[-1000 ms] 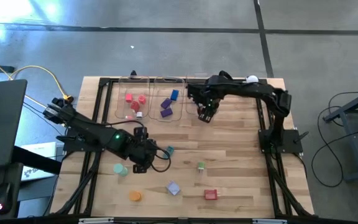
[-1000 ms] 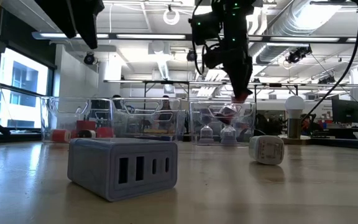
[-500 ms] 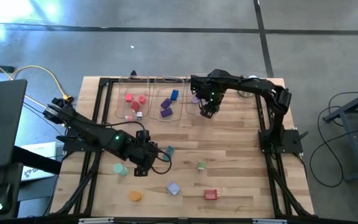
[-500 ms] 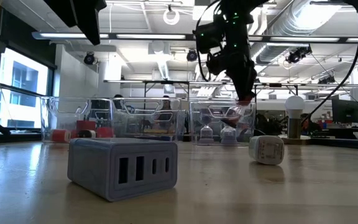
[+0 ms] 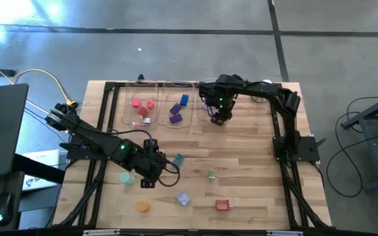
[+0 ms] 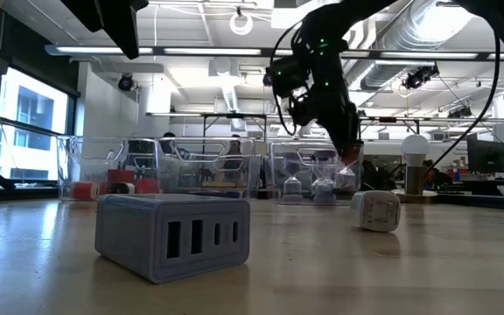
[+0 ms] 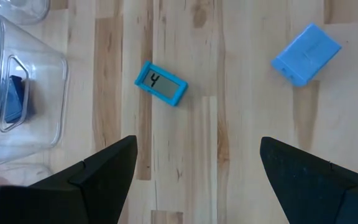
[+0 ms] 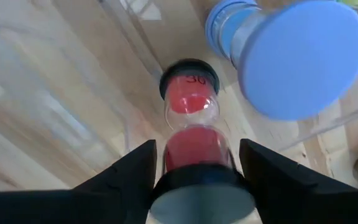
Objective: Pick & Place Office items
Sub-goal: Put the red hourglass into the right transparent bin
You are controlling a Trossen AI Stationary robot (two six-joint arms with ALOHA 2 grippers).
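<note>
Sand timer, red-filled, lies between the right gripper fingers inside the third tray; we cannot tell whether they clamp it or have let go, its near cap cut off. Left gripper hangs spread above a teal counter; a blue block lies apart.

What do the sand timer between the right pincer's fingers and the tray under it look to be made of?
The sand timer: a clear glossy bulb, glass or plastic, with red grains showing through, and matte black caps that look like plastic. The tray: thin clear plastic, judging by the see-through walls and the bright rim. The right pincer is over that tray.
</note>
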